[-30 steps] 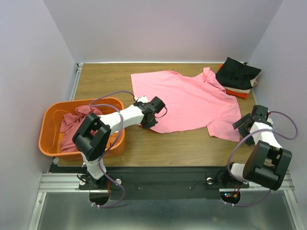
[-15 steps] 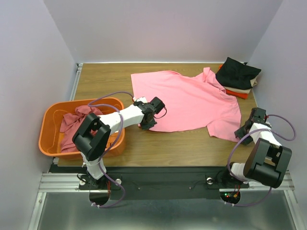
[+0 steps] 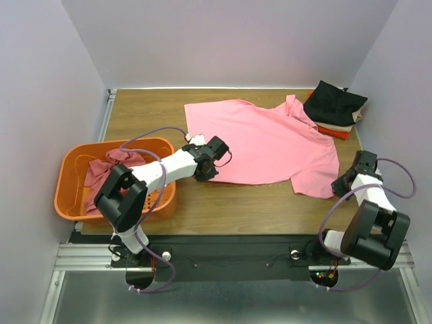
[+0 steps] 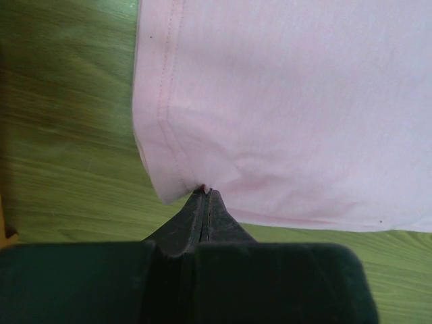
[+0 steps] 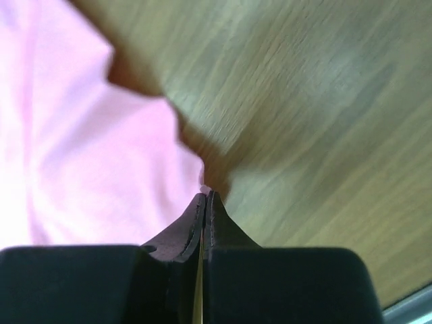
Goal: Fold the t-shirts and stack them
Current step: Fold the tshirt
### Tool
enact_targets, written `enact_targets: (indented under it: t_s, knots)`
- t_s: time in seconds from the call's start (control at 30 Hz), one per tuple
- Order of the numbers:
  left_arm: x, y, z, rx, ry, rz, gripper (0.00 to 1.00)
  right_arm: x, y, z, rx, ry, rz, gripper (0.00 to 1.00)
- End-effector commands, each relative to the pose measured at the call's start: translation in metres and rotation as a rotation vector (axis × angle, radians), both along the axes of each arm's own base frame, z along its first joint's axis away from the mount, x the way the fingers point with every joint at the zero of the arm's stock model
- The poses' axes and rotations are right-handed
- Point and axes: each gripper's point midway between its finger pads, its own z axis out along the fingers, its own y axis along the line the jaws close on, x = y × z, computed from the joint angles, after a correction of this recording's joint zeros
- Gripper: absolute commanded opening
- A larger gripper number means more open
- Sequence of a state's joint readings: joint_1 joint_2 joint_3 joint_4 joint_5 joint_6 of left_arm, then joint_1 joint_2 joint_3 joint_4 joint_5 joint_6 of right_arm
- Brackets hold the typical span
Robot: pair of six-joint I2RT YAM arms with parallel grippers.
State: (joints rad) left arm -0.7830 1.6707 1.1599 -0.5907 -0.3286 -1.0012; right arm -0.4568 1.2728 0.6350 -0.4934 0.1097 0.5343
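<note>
A light pink t-shirt (image 3: pixel 263 142) lies spread flat on the wooden table. My left gripper (image 3: pixel 202 175) is shut on its near-left hem corner; in the left wrist view the closed tips (image 4: pixel 206 191) pinch the cloth (image 4: pixel 283 101) at the corner fold. At the shirt's near-right corner my right gripper (image 3: pixel 336 189) is also shut, and the right wrist view shows a bit of the pink edge (image 5: pixel 88 155) caught at its tips (image 5: pixel 206 194). A darker rose t-shirt (image 3: pixel 108 169) sits crumpled in the basket. Folded black (image 3: pixel 334 101), beige (image 3: pixel 356 120) and red-orange (image 3: pixel 334 131) t-shirts are stacked at the far right.
An orange slotted plastic basket (image 3: pixel 67 172) stands at the near left, beside the left arm. Lilac walls close in the table on the left, back and right. Bare wood (image 3: pixel 148 111) shows left of the pink shirt and along the near edge (image 3: pixel 256 202).
The right gripper has closed onto the shirt's near-right corner after shifting slightly nearer. The left arm's elbow has swung a little left; its gripper stays shut on the hem.
</note>
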Motion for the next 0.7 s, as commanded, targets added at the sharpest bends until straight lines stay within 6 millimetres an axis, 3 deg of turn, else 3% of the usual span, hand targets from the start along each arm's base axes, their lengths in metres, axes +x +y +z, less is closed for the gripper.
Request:
enact_targets:
  t_s: [0.0,0.13,0.3,0.5,0.6,0.67]
  knots:
    - [-0.001,0.012,0.019,0.02,-0.055,-0.071,0.0,0.018,-0.005,0.051,-0.053,-0.132,0.01,0.0]
    - [-0.003,0.02,0.024,0.057,-0.073,-0.123,0.0,0.019,-0.007,0.079,-0.078,-0.178,-0.011,0.0]
    - [-0.012,0.025,0.029,0.06,-0.07,-0.178,0.0,0.023,0.005,0.112,-0.062,-0.324,-0.016,0.0]
    - [-0.029,0.03,0.04,0.014,-0.073,-0.228,0.0,-0.012,0.006,0.133,-0.127,-0.273,-0.022,0.0]
    - [-0.04,0.035,0.044,-0.017,-0.08,-0.235,0.0,-0.02,0.008,0.163,-0.154,-0.313,-0.028,0.0]
    - [-0.046,0.038,0.042,-0.029,-0.078,-0.243,0.0,-0.025,0.008,0.171,-0.168,-0.31,-0.024,0.0]
